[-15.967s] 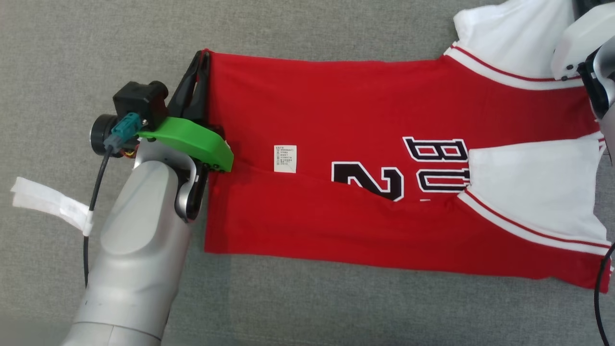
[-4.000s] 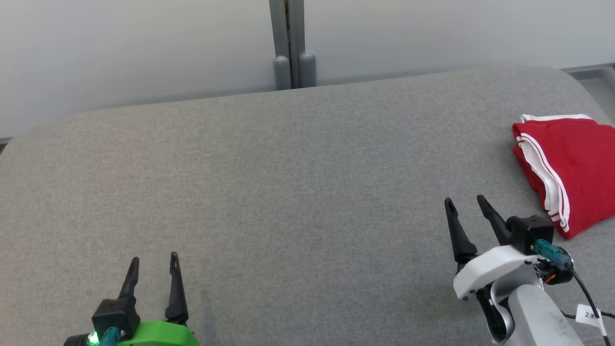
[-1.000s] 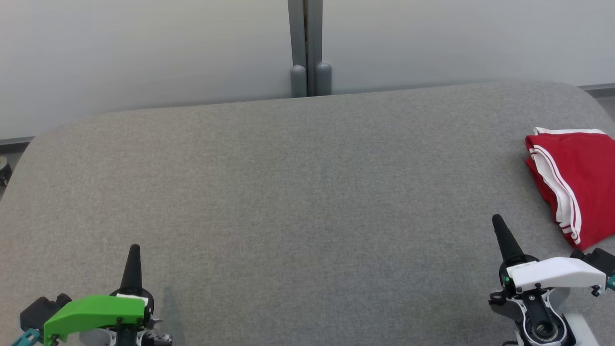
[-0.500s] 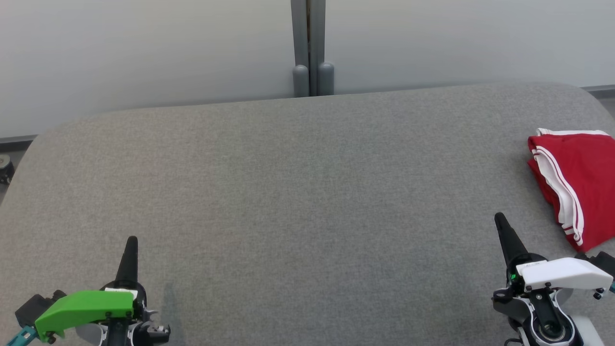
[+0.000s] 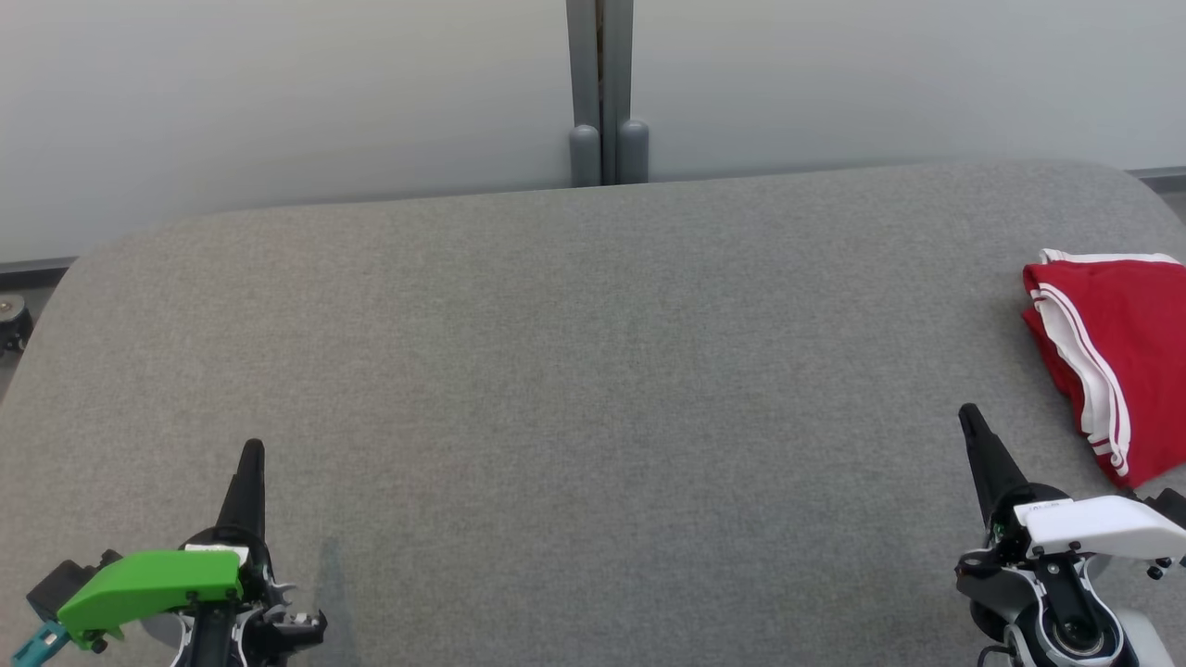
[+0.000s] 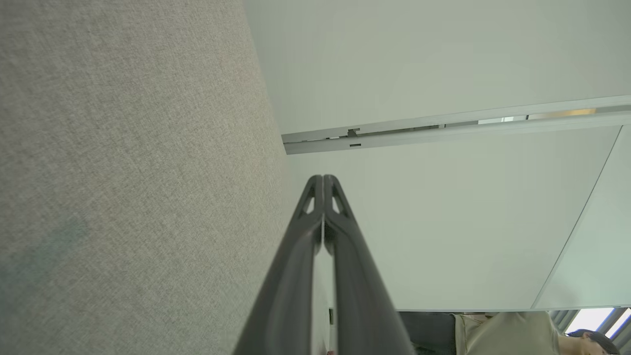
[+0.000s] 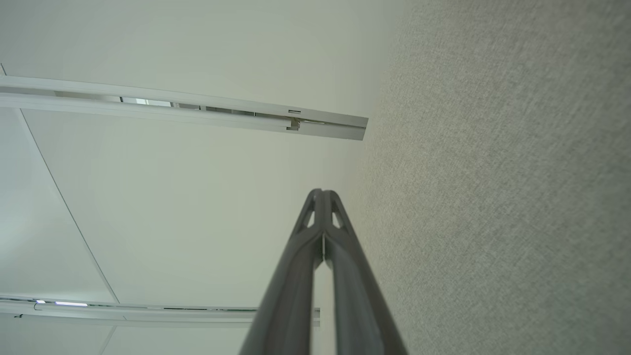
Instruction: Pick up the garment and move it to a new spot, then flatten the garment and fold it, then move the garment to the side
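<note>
At the lower left of the head view, the left jaws are pressed together. Their dark fingers (image 5: pixel 248 491) read as a single spike over the grey worktop (image 5: pixel 593 371). The left wrist view shows the fingertips (image 6: pixel 315 197) meeting with nothing between them. Four seconds ago these jaws stood apart. By a second ago they had come together, and since then they have moved slightly farther up the head picture, while the background has slid a little, which I take for the camera moving.

Further right, the right jaws have made the same change. Their fingers (image 5: pixel 987 459) are together and empty, as the right wrist view confirms.

The garment (image 5: pixel 1126 352), red with white striped trim, lies folded to the right of the right jaws and a little beyond them. It is apart from them and near the worktop's right edge, partly cut off by the frame.

Folded, set aside and released, it suggests the task is finished, with both arms drawn back to rest.
</note>
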Robot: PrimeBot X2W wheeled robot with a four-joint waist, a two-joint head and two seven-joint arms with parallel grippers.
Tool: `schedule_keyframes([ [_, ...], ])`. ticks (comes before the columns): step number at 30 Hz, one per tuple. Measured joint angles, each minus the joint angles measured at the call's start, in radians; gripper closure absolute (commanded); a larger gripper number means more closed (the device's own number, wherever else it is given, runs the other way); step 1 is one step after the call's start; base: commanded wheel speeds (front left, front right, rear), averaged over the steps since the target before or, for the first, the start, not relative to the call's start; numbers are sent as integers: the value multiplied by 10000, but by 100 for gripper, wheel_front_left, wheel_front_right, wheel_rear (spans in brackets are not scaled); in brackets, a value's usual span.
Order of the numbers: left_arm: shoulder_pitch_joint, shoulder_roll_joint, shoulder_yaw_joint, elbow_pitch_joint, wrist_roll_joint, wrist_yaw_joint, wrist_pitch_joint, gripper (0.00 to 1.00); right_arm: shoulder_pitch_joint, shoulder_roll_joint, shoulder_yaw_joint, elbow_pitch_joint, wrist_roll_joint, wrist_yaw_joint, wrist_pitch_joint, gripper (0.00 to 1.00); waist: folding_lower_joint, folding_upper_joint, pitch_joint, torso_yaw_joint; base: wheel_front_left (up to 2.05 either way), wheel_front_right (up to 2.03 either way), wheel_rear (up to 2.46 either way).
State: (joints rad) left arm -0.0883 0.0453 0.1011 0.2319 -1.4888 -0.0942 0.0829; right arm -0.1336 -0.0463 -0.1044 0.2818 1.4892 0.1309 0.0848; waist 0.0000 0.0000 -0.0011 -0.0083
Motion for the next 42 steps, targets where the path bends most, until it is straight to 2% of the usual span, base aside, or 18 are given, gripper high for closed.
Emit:
schedule_keyframes([
  [18,-181,10,140,-111,-1212,-71,313,100,46,-10,-117,-261,1200,0,307,100,0,0,2,81,0,0,0],
  [42,-181,12,144,-111,-1212,-73,314,100,51,-12,-119,-268,1208,-2,307,100,0,0,2,81,0,0,0],
])
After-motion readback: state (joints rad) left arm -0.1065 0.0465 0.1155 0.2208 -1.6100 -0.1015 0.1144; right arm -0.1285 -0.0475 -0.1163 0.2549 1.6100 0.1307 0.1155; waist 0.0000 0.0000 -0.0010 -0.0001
